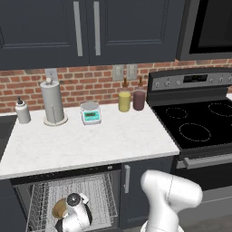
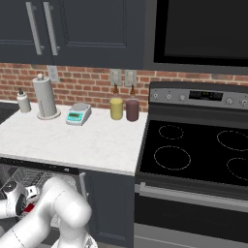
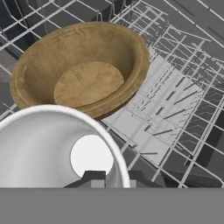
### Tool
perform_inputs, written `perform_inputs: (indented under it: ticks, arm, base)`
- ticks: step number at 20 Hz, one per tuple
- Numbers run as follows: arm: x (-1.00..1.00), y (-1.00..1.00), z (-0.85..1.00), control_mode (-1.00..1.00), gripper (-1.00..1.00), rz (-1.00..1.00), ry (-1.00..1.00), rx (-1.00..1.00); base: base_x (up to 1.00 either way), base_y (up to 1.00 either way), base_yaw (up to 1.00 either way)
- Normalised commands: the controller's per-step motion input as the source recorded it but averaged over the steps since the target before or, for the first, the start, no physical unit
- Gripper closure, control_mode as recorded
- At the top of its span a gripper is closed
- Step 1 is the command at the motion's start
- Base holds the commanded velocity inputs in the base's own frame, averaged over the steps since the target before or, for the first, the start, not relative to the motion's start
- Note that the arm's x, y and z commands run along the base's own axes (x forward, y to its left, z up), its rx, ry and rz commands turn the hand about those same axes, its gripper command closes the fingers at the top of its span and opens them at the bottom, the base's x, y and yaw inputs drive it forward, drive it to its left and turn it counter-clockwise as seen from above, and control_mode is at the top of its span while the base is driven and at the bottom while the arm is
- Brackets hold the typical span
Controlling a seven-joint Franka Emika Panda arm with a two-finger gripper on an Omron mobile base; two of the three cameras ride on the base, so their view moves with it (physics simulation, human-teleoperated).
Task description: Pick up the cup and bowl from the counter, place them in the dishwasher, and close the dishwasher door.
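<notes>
I've got the gripper (image 3: 111,177) down in the dishwasher (image 1: 72,199) over its wire rack (image 3: 175,100). The fingers pinch the cup's (image 3: 52,148) white rim, nearly closed. The bowl (image 3: 83,70) lies just beyond the fingers, tilted, touching the cup on the rack.

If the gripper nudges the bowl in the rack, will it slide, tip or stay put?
The bowl leans tilted on the rack wires, so it would probably rock or tip rather than slide. It looks wooden and rigid, so likely light and unlikely to break. The cup sits close beside it, so it may bump that.
</notes>
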Motion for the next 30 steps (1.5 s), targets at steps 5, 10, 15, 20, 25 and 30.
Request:
perform_inputs:
  ticks: [5, 10, 15, 20, 25, 30]
  arm:
    - [0.00, 0.00, 0.10, -1.00, -1.00, 0.01, 0.10, -0.03]
    - [-0.03, 0.00, 0.57, -1.00, -1.00, 0.00, 0.02, 0.00]
    - [-0.04, 0.00, 0.65, -1.00, -1.00, 0.00, 0.00, 0.00]
    - [-0.47, 0.00, 0.22, -1.00, -1.00, 0.00, -0.12, 0.11]
    - [-0.25, -0.05, 0.43, -1.00, -1.00, 0.00, -0.09, 0.15]
    - [-0.11, -0.22, 0.36, -1.00, -1.00, 0.00, -0.11, 0.18]
  base:
    - [0.00, 0.00, 0.00]
    - [0.00, 0.00, 0.00]
    - [0.00, 0.00, 0.00]
    - [0.00, 0.00, 0.00]
    - [0.00, 0.00, 0.00]
    - [0.00, 0.00, 0.00]
